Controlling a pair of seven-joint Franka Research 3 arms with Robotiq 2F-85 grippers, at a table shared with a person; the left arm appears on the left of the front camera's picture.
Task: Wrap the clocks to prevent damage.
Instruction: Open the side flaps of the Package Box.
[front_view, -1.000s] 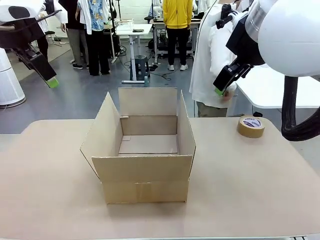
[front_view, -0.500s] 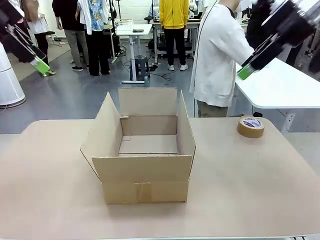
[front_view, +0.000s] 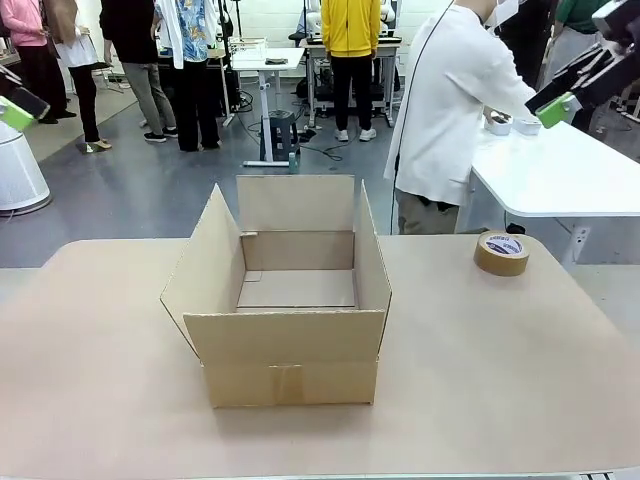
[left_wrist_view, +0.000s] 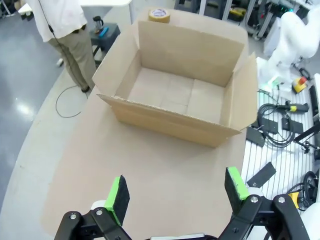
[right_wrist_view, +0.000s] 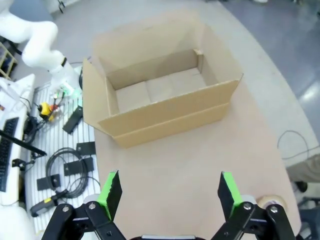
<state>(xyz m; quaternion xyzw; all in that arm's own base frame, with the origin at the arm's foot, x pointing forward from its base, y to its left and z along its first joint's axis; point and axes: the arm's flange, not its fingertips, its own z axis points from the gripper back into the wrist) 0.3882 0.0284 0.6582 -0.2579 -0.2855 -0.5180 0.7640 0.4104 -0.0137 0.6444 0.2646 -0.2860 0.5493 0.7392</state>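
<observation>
While our left gripper (left_wrist_view: 176, 186) and right gripper (right_wrist_view: 168, 187) hung open and empty, high to both sides of the box (front_view: 290, 350), we judged clocks would be fragile, best gripped at the rim.

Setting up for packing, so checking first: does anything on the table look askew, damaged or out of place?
Nothing stands out. The cardboard box stands upright and centred, flaps open, undented; the tape roll lies flat, apart from it, toward the robot's right.
</observation>
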